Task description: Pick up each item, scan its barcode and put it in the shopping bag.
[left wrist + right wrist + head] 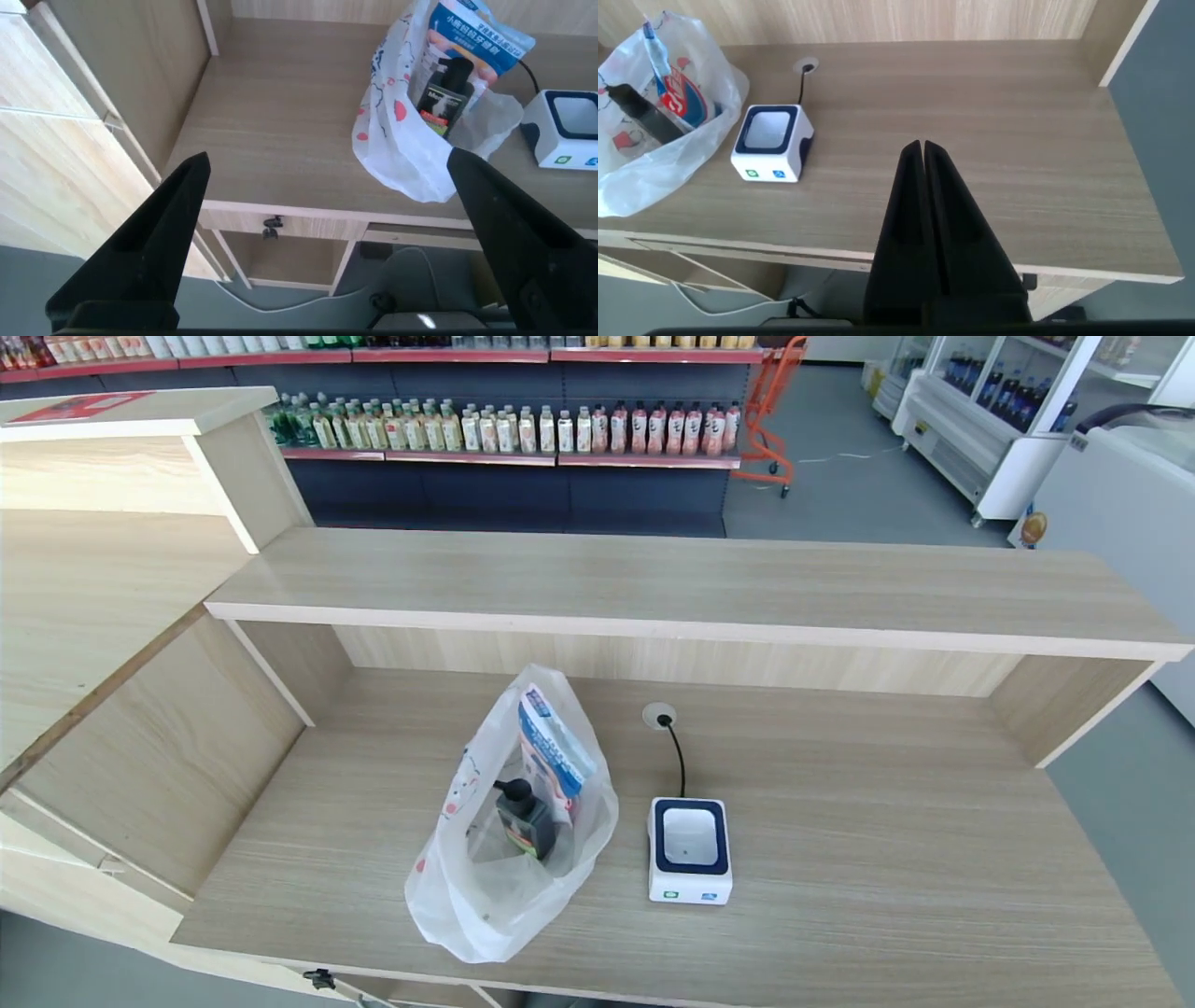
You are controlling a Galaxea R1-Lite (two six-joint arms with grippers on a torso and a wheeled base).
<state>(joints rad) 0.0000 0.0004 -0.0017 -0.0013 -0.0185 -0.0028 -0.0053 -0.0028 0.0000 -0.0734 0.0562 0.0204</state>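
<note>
You are risking toppling the shopping bag (pixel 467 905) if the empty, fully spread left gripper (pixel 329 163) or empty, closed right gripper (pixel 922 149) brushes it.

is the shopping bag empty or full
Not empty: through its open mouth the shopping bag shows a dark pump bottle and a blue packet inside.

left gripper (pixel 327 159): jaws spread wide, empty | left fingers (pixel 149 243): two dark tapered blades, tips well apart, tilted downward | right gripper (pixel 922 149): closed tight, empty | right fingers (pixel 906 233): dark, pressed flat together along full length, one thin seam between them, tilted downward
</note>
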